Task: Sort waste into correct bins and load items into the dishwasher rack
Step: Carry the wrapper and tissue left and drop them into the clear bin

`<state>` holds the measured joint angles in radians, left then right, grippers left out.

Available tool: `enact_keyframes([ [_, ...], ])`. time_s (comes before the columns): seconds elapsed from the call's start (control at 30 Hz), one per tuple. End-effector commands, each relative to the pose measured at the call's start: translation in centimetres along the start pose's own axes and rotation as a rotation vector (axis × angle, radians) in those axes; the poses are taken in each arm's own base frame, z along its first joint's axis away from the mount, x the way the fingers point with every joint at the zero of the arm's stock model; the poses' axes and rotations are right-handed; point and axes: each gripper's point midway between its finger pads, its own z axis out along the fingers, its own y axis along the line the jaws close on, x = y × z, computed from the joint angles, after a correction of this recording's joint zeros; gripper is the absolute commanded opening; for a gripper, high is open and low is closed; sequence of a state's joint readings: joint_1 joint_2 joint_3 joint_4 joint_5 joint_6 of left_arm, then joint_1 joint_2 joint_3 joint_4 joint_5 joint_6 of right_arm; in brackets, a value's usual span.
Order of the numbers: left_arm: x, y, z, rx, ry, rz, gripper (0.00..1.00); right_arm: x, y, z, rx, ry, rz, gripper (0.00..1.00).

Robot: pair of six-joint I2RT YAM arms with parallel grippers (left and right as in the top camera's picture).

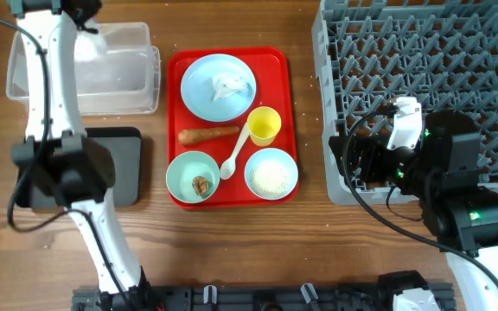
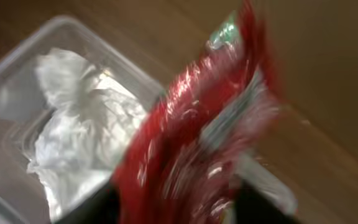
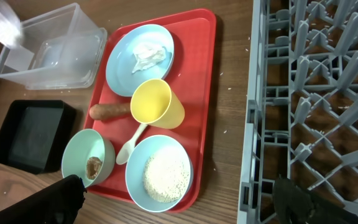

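the red snack wrapper (image 2: pixel 191 124) hangs in the air over the clear tub (image 1: pixel 152 73), clamped in the left pincer (image 2: pixel 173 208), whose dark fingers (image 2: pixel 92 210) show on either side of it; that wrist view is smeared, so the print on the foil cannot be read. inside the tub lies a crumpled white tissue (image 2: pixel 79 124). the tub stands at the far left corner of the bench (image 1: pixel 258 250), a brown wooden top with long grain that fills every view. just in front of the tub sits the black tray (image 1: pixel 124 168), partly hidden by the left arm. in the middle lies the red tray (image 1: pixel 232 53), carrying the pale blue plate (image 1: pixel 199 82) with a second tissue (image 1: pixel 227 86) on it, the carrot (image 1: pixel 207 135), the yellow cup (image 1: pixel 264 125) standing upright, the white spoon (image 1: pixel 234 155), one bowl (image 1: pixel 180 168) holding a brown scrap (image 1: pixel 201 184) and a second bowl (image 1: pixel 249 171) filled with rice (image 1: pixel 272 176). a few white specks (image 3: pixel 224 131) dot the wood between tray and dishwasher rack (image 1: pixel 422 52). the rack fills the far right of the bench. the right pincer (image 3: pixel 179 186) hangs by the rack's near left corner, its fingers (image 3: pixel 61 202) spread wide apart with nothing between them. a dark rail (image 1: pixel 232 298) runs along the bench's near edge.
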<state>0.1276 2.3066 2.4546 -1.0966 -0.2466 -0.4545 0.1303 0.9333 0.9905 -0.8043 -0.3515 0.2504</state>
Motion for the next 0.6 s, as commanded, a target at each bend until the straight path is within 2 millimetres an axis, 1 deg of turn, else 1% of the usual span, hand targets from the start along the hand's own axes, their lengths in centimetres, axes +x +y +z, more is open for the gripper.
enact_keyframes([
  [0.0,2.7,1.1,4.8,-0.072,0.08,0.045,1.0,-0.6,0.3,-0.3,-0.004,-0.016,0.008,1.0],
  [0.03,3.1,1.2,5.2,-0.08,0.095,0.058,1.0,-0.7,0.3,-0.3,-0.004,-0.016,0.008,1.0],
  [0.1,3.7,1.5,5.3,-0.091,0.116,0.064,1.0,-0.7,0.3,-0.3,-0.005,-0.019,0.006,1.0],
  [0.17,3.3,0.8,4.3,-0.052,0.112,0.083,1.0,-0.8,0.3,-0.3,-0.005,-0.021,0.006,1.0],
  [0.2,2.9,0.1,3.3,-0.01,0.108,0.106,1.0,-0.8,0.3,-0.3,-0.005,-0.024,0.004,1.0],
  [0.27,1.9,-2.0,-0.4,0.104,0.083,0.144,1.0,-0.8,0.4,-0.3,-0.005,-0.024,0.004,1.0],
  [0.3,1.7,-3.0,-2.5,0.153,0.075,0.153,1.0,-0.8,0.4,-0.3,-0.005,-0.024,0.004,1.0],
  [0.37,2.1,-4.4,-6.0,0.218,0.076,0.171,1.0,-0.9,0.3,-0.3,-0.005,-0.024,0.004,1.0],
  [0.4,2.9,-5.6,-8.0,0.256,0.083,0.194,1.0,-0.9,0.4,-0.2,-0.006,-0.025,0.004,1.0],
  [0.43,3.6,-6.3,-9.0,0.269,0.091,0.213,1.0,-0.9,0.3,-0.2,-0.006,-0.024,0.004,1.0],
  [0.47,4.6,-7.2,-9.6,0.281,0.105,0.236,1.0,-0.9,0.3,-0.2,-0.006,-0.025,0.003,1.0],
  [0.5,6.1,-8.4,-10.2,0.292,0.128,0.27,1.0,-0.9,0.3,-0.2,-0.006,-0.025,0.004,1.0],
  [0.53,7.5,-9.3,-10.3,0.295,0.153,0.3,1.0,-0.9,0.3,-0.2,-0.006,-0.025,0.004,1.0],
  [0.57,9.6,-10.6,-10.2,0.3,0.19,0.342,1.0,-0.9,0.3,-0.2,-0.006,-0.025,0.004,1.0],
])
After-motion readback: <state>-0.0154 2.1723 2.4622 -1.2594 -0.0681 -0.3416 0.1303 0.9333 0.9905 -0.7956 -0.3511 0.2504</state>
